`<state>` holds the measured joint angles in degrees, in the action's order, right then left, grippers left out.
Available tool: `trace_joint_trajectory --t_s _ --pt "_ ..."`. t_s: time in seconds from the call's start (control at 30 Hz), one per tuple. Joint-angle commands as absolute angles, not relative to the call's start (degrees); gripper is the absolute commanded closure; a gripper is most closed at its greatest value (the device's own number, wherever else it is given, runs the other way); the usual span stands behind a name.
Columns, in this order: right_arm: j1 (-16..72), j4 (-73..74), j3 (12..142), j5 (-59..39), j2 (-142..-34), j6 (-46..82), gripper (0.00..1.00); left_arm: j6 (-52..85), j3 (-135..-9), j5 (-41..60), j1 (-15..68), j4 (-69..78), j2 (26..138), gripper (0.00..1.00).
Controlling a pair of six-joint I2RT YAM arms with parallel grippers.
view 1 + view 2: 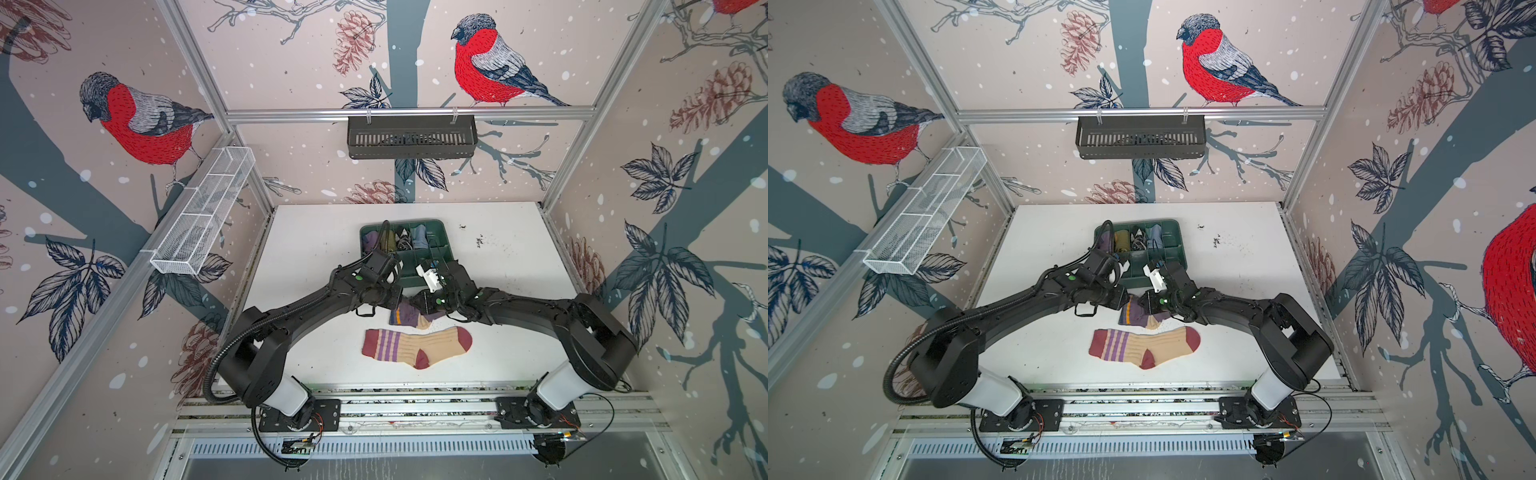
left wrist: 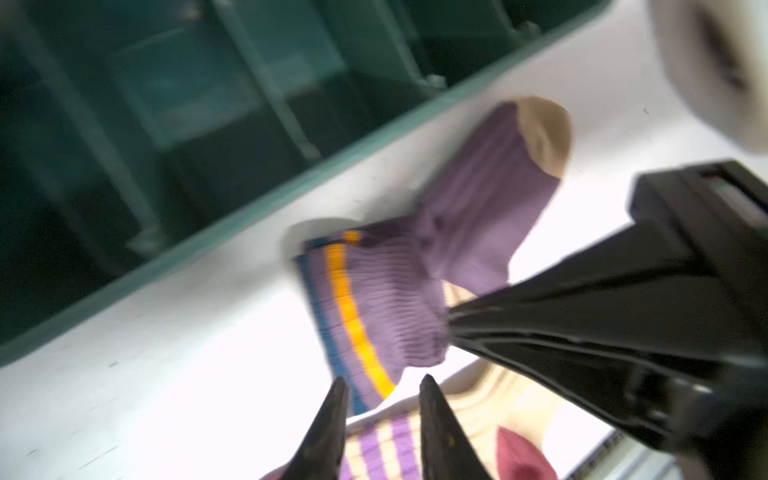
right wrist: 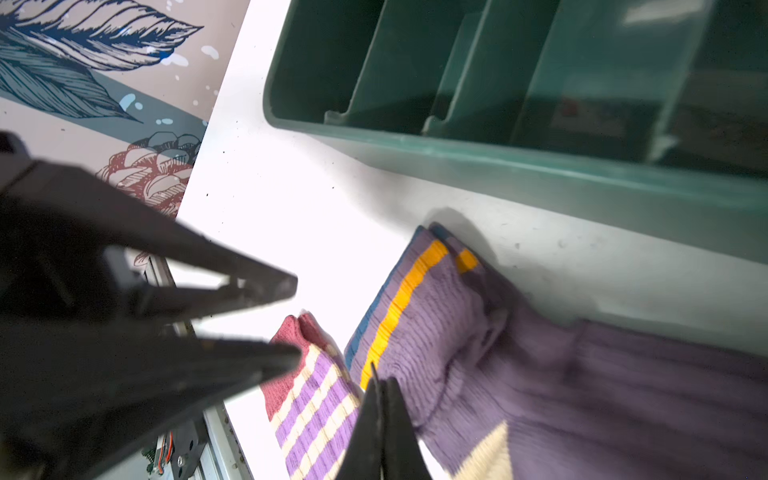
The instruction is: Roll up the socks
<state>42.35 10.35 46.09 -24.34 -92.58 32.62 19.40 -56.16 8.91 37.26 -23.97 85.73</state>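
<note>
The purple sock [image 1: 405, 316] [image 1: 1136, 316] lies bunched just in front of the green tray, between both grippers. In the left wrist view the purple sock [image 2: 386, 299] is gathered at its middle in my right gripper's closed tips, cuff with orange and blue stripes toward the camera, tan toe far off. My right gripper [image 3: 380, 384] [image 1: 417, 305] is shut on it. My left gripper [image 2: 383, 392] [image 1: 392, 300] stands open beside the cuff, nothing between its fingers. The tan sock [image 1: 415, 347] [image 1: 1144, 347] [image 3: 316, 399] lies flat nearer the front.
The green divided tray [image 1: 448, 249] [image 3: 498, 166] holds rolled bundles [image 1: 399, 241] in its back row. A black basket [image 1: 411, 137] hangs on the back rail and a white wire basket [image 1: 203, 212] on the left wall.
</note>
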Motion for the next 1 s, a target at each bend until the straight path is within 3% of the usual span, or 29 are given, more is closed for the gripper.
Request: trace_joint_trajectory --t_s 0.0,0.43,0.97 --pt "43.5 9.5 47.5 -24.6 -93.9 31.2 0.94 21.5 -52.7 9.8 36.0 -20.1 84.2 0.66" --pt "45.5 0.9 50.5 -14.5 -98.3 29.4 0.94 22.4 -47.5 14.7 34.3 -11.7 88.0 0.59" --pt "45.3 -0.2 50.9 -14.2 -102.0 29.1 0.94 22.3 -45.6 16.3 33.1 -8.1 90.4 0.54"
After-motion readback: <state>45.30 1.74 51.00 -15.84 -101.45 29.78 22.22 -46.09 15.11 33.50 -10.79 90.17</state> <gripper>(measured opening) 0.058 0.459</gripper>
